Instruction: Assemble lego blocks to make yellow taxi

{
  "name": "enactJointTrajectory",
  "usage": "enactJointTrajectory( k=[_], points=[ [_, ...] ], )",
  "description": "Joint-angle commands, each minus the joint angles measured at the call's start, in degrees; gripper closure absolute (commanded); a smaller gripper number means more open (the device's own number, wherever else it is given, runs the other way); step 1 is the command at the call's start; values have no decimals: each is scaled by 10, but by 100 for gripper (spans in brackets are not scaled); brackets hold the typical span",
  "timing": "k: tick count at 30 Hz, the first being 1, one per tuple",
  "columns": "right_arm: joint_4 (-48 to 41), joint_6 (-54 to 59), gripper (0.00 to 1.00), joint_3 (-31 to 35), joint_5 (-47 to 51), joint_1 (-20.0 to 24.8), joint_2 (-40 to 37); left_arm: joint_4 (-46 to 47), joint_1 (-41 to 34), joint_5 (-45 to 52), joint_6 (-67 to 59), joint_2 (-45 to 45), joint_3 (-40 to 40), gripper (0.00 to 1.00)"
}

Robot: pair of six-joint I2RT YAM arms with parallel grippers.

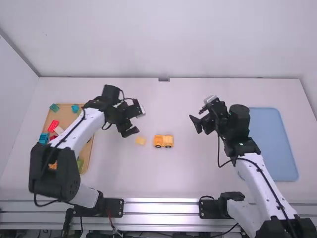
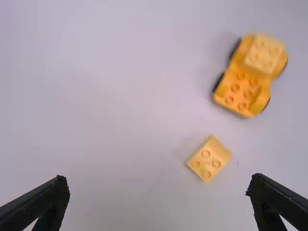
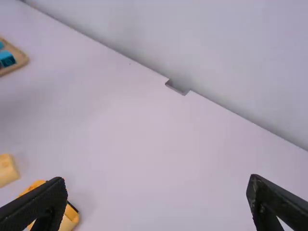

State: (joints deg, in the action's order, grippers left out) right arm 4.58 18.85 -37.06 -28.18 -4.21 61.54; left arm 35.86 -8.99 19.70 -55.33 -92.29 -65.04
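One left claw (image 1: pixel 138 120) spread and empty, beyond and left of the yellow car (image 1: pixel 163 141). Right claw (image 1: pixel 196 114) also spread and empty, beyond and right of the car. Paler block (image 2: pixel 263 53) on one end of the car. Loose yellow block (image 1: pixel 140 141) just left of it. Tray (image 1: pixel 64 113) of mixed blocks farther left, probably more under the arm. Blue mat (image 1: pixel 270 144) well right.

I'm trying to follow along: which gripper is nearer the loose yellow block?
Left. The left gripper hovers open close by the loose yellow block, without holding it; the right gripper is well off to the right, past the toy vehicle.
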Motion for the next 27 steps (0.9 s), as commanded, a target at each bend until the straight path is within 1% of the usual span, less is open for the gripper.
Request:
enactJointTrajectory(
  k=[1,2,5,7,8,10,12,15,19,23,27],
  points=[
    [9,0,2,26,-153,54,-15,30,-39,-117,-121,-59,-15,1],
    [13,0,2,29,-167,64,-16,35,-47,-129,-130,-69,-17,1],
    [21,0,2,34,-232,115,-10,28,-91,-190,-126,-116,-23,1],
    [29,-8,2,34,-256,133,0,13,-110,-217,-106,-132,-21,3],
    [33,-11,2,34,-264,138,4,10,-116,-223,-102,-137,-21,1],
    [43,-10,2,34,-279,147,15,9,-124,-217,-103,-140,-17,1],
    [53,-11,2,34,-288,148,26,10,-124,-203,-117,-140,-11,0],
    [69,-11,2,34,-294,142,49,7,-119,-189,-129,-140,2,7],
    [88,-11,2,34,-294,127,68,-16,-122,-186,-129,-140,24,7],
    [91,-11,2,33,-292,123,71,-34,-120,-173,-137,-140,36,9],
    [89,-11,2,33,-293,130,69,-34,-122,-170,-135,-140,37,18]
  ],
)
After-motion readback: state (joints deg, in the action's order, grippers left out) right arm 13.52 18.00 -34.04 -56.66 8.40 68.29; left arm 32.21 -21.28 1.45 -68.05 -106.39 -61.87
